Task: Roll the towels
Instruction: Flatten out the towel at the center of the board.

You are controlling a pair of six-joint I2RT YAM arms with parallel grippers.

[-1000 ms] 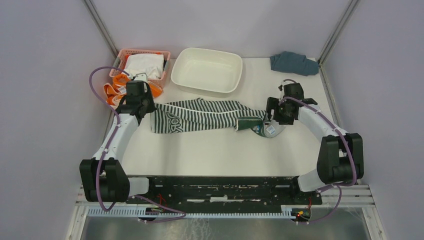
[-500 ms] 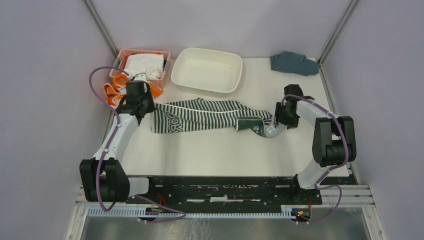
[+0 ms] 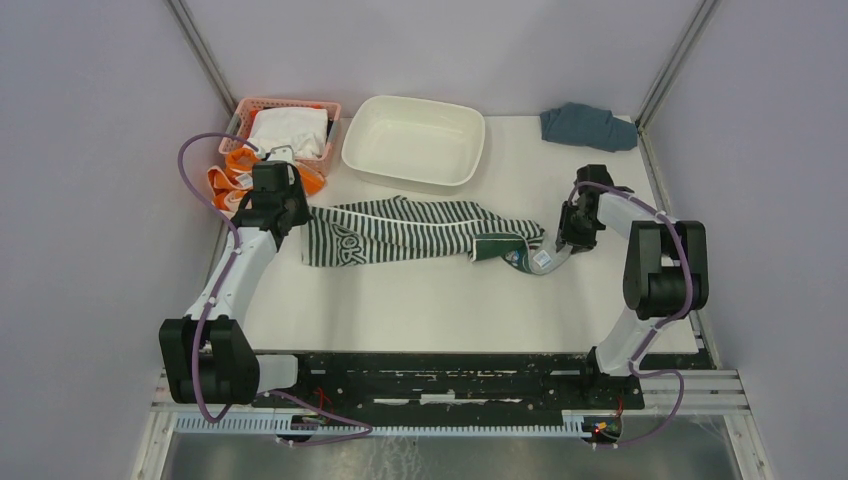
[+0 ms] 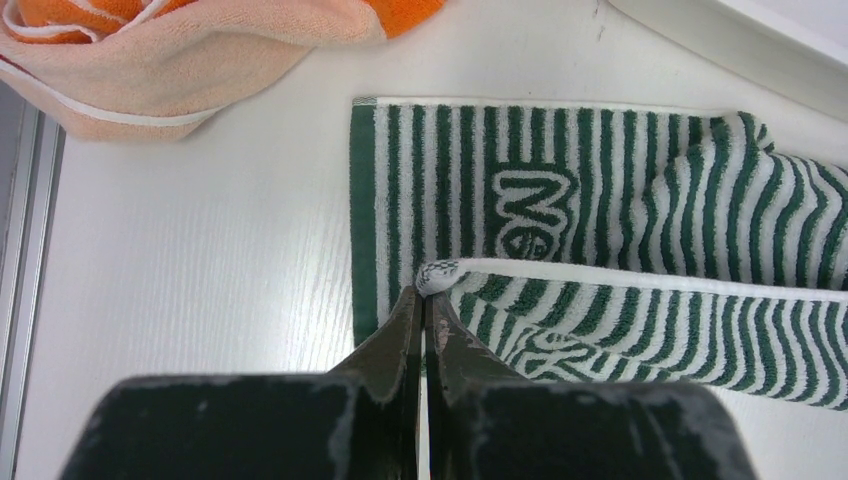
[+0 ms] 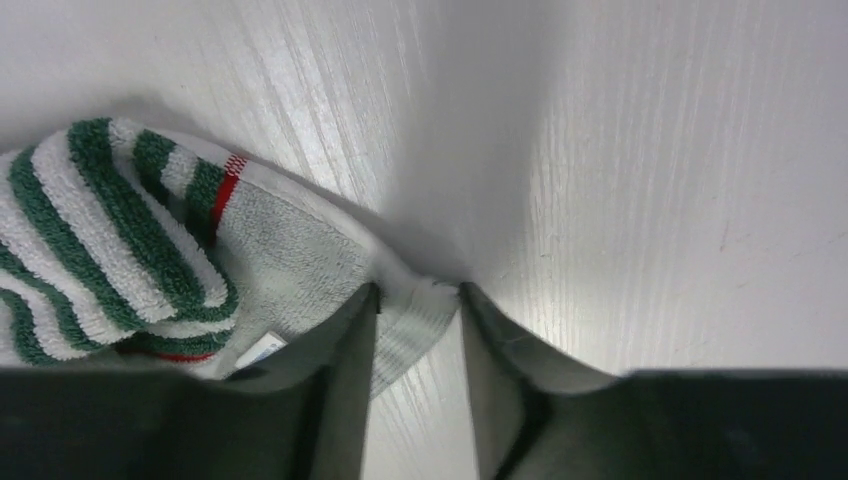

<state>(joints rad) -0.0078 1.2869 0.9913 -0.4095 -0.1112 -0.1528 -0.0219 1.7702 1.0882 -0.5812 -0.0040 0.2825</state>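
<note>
Striped towel [image 3: 400,228] stretched across worktop [image 3: 430,300].
Top: it lies between the arms. Left wrist: left fingers [image 4: 395,335] pinched shut on its white hem corner. Right wrist: right fingers [image 5: 345,360] part-open, straddling its grey corner, seemingly not clamped.

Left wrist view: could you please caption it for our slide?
Left gripper pinches a folded edge of the striped towel; orange towel beyond.

Open table [image 3: 430,300] in front of the striped towel [image 3: 400,230], but the tub [image 3: 415,140] and basket [image 3: 300,101] crowd close behind it.
</note>
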